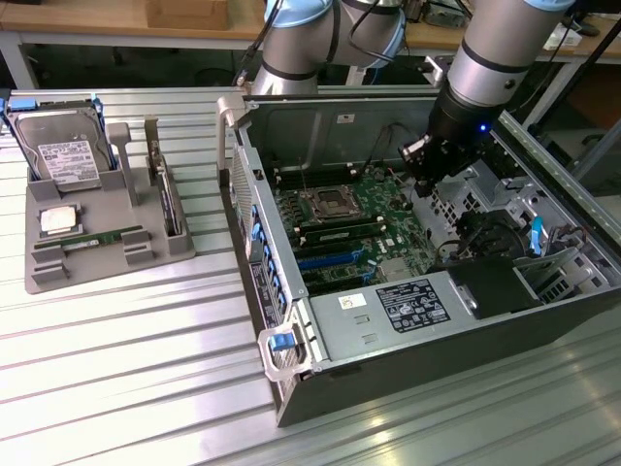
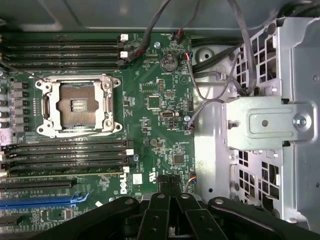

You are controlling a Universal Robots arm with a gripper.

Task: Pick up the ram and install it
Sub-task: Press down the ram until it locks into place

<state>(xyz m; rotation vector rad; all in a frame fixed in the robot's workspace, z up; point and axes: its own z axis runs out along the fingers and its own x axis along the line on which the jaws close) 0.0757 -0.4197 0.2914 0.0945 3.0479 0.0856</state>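
The ram [image 1: 97, 239], a thin green stick, lies flat in the grey tray [image 1: 44, 277] at the exterior view's left. My gripper [image 1: 425, 167] hangs far from it, inside the open computer case [image 1: 408, 320] above the right part of the motherboard [image 1: 383, 199]. In the wrist view my gripper [image 2: 167, 200] is shut with nothing between its black fingers. Below it lie the motherboard [image 2: 160, 80], the empty CPU socket [image 2: 79, 105] and the long memory slots [image 2: 65, 155] beside the socket.
The tray also holds a boxy silver hard drive [image 1: 68, 155] and a square CPU chip [image 1: 58, 219]. Cables [image 2: 210, 85] and a metal drive cage [image 2: 270, 120] sit close beside my gripper. The case's power supply [image 1: 388, 316] is at the front.
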